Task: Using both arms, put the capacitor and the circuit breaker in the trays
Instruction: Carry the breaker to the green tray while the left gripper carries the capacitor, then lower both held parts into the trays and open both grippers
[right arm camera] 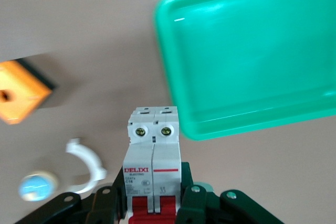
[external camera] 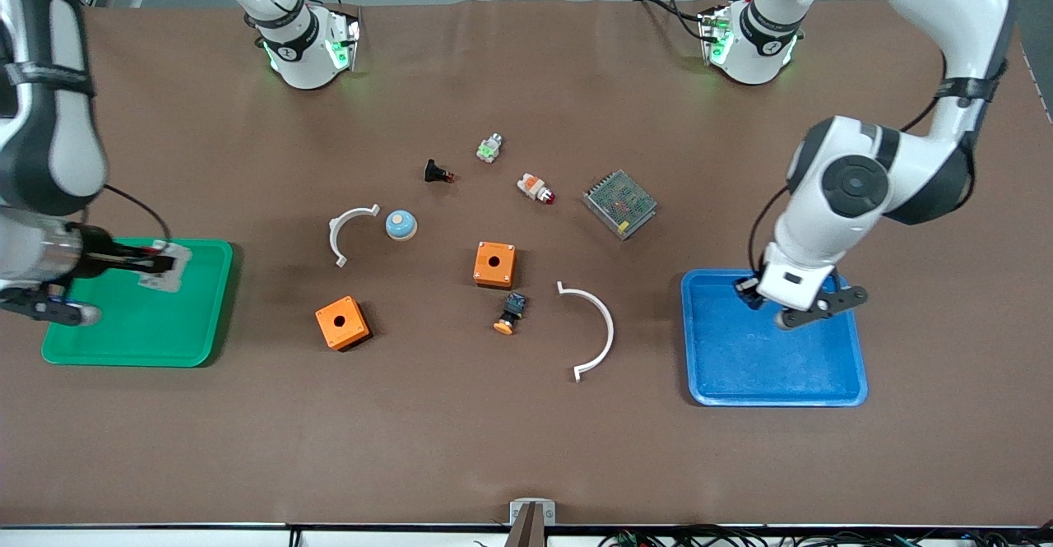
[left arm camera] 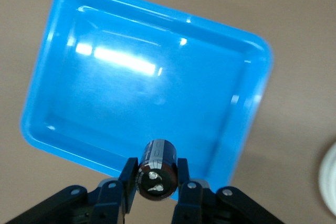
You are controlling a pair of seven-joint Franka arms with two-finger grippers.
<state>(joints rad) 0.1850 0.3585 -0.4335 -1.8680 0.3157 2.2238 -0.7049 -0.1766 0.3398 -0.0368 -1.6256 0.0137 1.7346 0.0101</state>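
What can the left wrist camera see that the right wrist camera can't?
Only the left wrist view shows the capacitor held in the left gripper over the blue tray. Only the right wrist view shows the circuit breaker in the right gripper, the green tray and an orange box. Both show brown table.

A brown table (external camera: 526, 432) carries a green tray (external camera: 123, 341) at the right arm's end and a blue tray (external camera: 773, 374) at the left arm's end. Between them lie two orange boxes (external camera: 494, 264) (external camera: 341, 322), two white curved strips (external camera: 350, 230) (external camera: 594, 329), a blue dome button (external camera: 401, 224), a black push button (external camera: 438, 173), a small green-tipped part (external camera: 489, 149), a red-tipped lamp (external camera: 535, 187), a metal mesh box (external camera: 619, 203) and an orange-capped button (external camera: 510, 313).
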